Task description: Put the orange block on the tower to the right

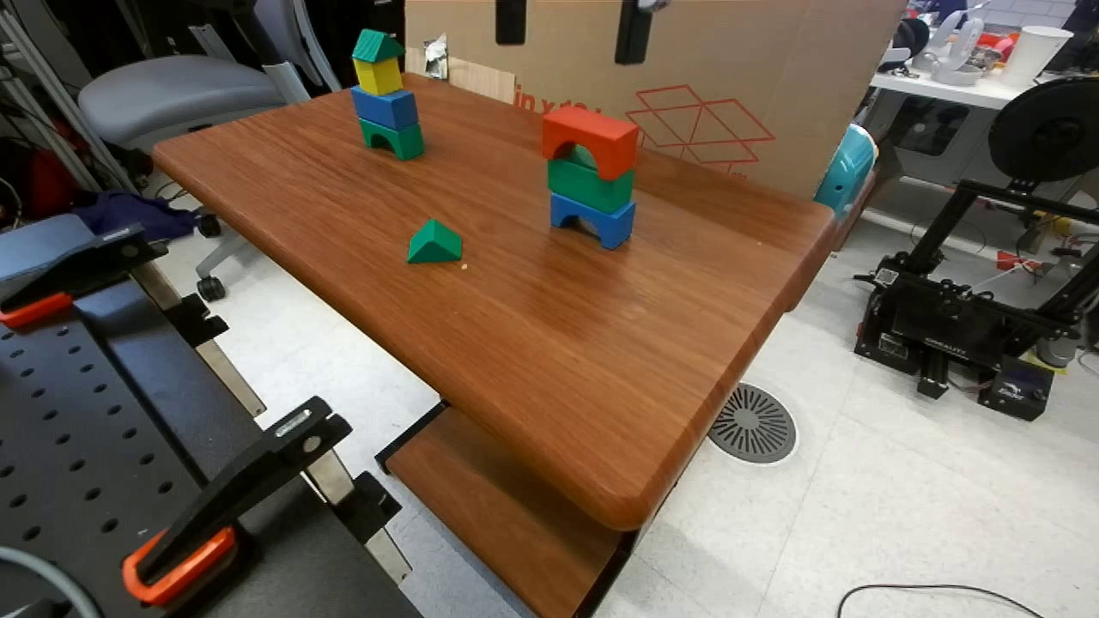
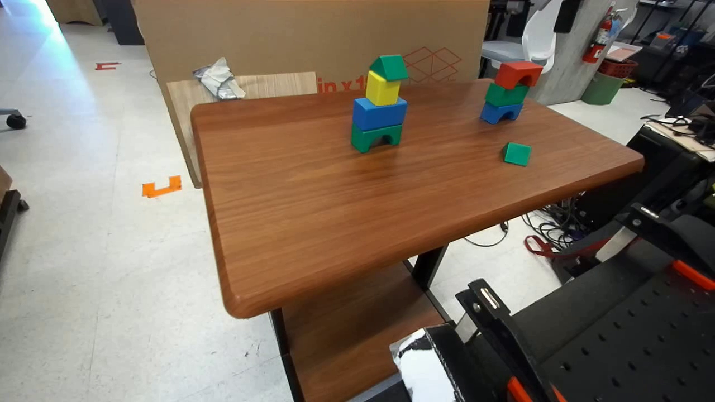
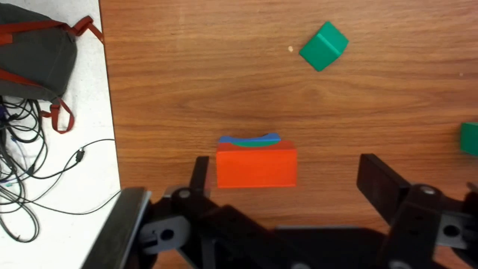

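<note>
Across the table [image 1: 515, 343], shows brown wood grain, with rounded corners in both exterior views. Carries a tower [image 1: 591, 186], resting on its blue arch [image 1: 610, 221], and, well apart, a stack [image 2: 380, 114], resting on its green arch [image 2: 364, 138]. Carries a green wedge [image 1: 435, 243] too, lying ridge up, apart from both tower and stack. In the wrist view, shows a pale speck [image 3: 290, 48] near the wedge.

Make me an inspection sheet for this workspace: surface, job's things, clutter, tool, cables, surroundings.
Surface: brown wooden table with a pale speck.
Job's things: orange block rests atop the green-and-blue tower, arch opening downward.
Clutter: loose green triangle; separate four-block stack.
Tool: open, higher than the orange block, not touching it.
Cables: tangled on the floor beside the table.
Surroundings: cardboard, grey chair, backpack.
</note>
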You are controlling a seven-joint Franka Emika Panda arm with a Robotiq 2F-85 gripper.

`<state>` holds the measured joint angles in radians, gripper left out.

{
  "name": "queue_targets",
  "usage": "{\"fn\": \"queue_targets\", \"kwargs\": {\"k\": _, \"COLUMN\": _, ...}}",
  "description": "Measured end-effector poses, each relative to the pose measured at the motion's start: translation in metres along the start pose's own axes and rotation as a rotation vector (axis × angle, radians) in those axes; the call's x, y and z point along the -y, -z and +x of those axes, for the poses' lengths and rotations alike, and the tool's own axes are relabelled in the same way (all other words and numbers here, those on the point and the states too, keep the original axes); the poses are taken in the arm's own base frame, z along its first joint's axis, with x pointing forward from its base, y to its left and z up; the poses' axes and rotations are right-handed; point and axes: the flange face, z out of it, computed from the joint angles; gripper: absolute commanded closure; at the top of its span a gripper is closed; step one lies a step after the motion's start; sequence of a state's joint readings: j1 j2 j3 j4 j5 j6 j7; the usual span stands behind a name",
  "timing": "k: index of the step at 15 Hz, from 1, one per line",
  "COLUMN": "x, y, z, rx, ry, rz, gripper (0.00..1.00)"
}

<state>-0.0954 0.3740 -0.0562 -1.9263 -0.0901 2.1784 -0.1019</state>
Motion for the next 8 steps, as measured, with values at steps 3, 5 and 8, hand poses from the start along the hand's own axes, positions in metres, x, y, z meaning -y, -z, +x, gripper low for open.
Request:
{"fn": "queue_targets", "kwargs": {"k": 3, "x": 0.004, "y": 0.027, "z": -0.032, "rx": -0.017, "ry": -0.026, "rz": 0.038, "gripper": 0.00}}
{"fn": "queue_targets", "kwargs": {"k": 5, "x": 0.005, "y": 0.037, "z": -0.048, "rx": -0.010, "ry": -0.028, "rz": 0.043, "gripper": 0.00}}
{"fn": "queue_targets", "kwargs": {"k": 8, "x": 0.006, "y": 0.036, "z": -0.055, "rx": -0.005, "ry": -0.028, "rz": 0.044, "gripper": 0.00}}
